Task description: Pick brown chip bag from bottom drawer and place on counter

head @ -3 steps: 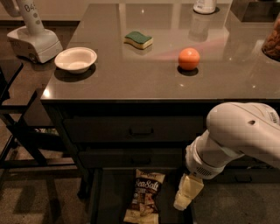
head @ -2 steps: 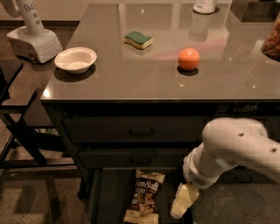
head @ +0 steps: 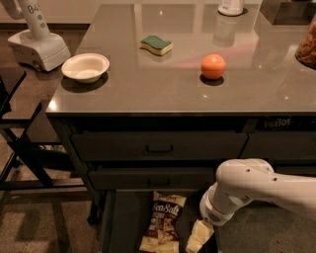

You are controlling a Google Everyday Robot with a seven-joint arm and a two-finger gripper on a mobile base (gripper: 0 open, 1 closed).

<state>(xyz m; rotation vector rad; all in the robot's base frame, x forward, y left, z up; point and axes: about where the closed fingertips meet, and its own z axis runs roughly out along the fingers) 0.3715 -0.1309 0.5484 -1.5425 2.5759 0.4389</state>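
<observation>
The brown chip bag [head: 161, 223] with white "Sea Salt" lettering lies flat inside the open bottom drawer [head: 121, 222], near its middle. My gripper [head: 197, 238] hangs from the white arm [head: 247, 190] low over the drawer, just right of the bag and apart from it. The grey-brown counter [head: 148, 79] stretches above the two upper drawer fronts.
On the counter stand a white bowl [head: 85, 67], a green sponge [head: 156, 45], an orange ball [head: 213, 66] and a white bottle [head: 231, 7] at the back. A snack jar [head: 308, 47] sits at the right edge. A white machine base [head: 37, 47] and dark chair frame [head: 19, 148] stand at left.
The arm has moved down and to the left, bringing the gripper lower into the drawer and closer to the bag. The bag has not moved.
</observation>
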